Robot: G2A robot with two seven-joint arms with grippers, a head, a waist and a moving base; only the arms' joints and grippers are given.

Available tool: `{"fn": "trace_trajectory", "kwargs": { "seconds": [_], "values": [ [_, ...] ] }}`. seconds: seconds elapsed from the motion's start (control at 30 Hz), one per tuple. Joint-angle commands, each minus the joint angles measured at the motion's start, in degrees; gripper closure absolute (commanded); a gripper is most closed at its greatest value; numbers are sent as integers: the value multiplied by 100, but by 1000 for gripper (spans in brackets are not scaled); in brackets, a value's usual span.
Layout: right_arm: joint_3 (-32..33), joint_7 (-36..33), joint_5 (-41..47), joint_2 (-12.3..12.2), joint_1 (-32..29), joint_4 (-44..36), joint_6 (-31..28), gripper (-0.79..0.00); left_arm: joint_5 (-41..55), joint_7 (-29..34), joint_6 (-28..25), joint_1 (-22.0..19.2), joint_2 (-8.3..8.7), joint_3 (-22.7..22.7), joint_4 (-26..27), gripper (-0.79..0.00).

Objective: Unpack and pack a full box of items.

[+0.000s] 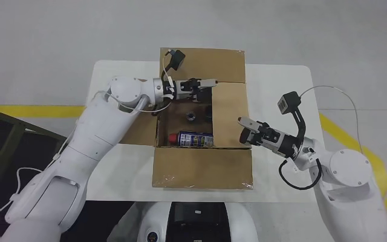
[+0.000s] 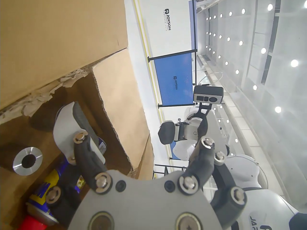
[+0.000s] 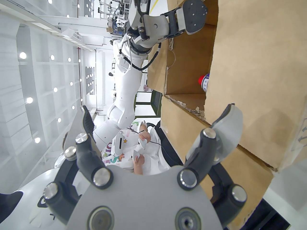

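we hold the left gripper (image 1: 204, 86) spread wide and empty over the far end of the open box (image 1: 181, 66), probably to push the right flap open by its inner edge. the spray can (image 1: 195, 140) lies inside along the near wall. the right gripper (image 1: 243, 129), also spread and empty, hangs over the right flap, seemingly to help open it.

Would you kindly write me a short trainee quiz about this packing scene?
1. True or false: the spray can stands upright in the box.
2. The left gripper hangs over the box's: A) opening B) near flap C) outer corner.
3. Fill in: the open right gripper holds ____.
Key: 1 false (it lies on its side); 2 A; 3 nothing.
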State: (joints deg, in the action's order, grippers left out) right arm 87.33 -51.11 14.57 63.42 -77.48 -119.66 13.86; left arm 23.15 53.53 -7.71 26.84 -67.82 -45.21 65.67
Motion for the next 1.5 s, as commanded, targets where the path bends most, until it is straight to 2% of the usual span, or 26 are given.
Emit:
{"fn": "trace_trajectory", "kwargs": {
  "seconds": [0.0,0.4,0.67,1.0,1.47],
  "values": [
    [-35,21,13,-5,1,-33,26,-785,-12,-53,-96,-63,-67,90,-135,-785],
    [-165,57,-95,-55,-47,-157,175,-785,79,-113,-603,-352,-456,507,-823,-785],
    [-308,38,-210,-90,-221,-255,257,-785,323,-141,-915,-479,-658,529,-1189,-785],
    [-305,-387,-40,-148,-310,-227,-38,-785,965,275,-919,-509,-789,334,-1160,-785],
    [-356,-486,59,-207,-318,-117,-224,-785,1406,376,-1063,-834,-1218,544,-1394,-785]
  ]
}}
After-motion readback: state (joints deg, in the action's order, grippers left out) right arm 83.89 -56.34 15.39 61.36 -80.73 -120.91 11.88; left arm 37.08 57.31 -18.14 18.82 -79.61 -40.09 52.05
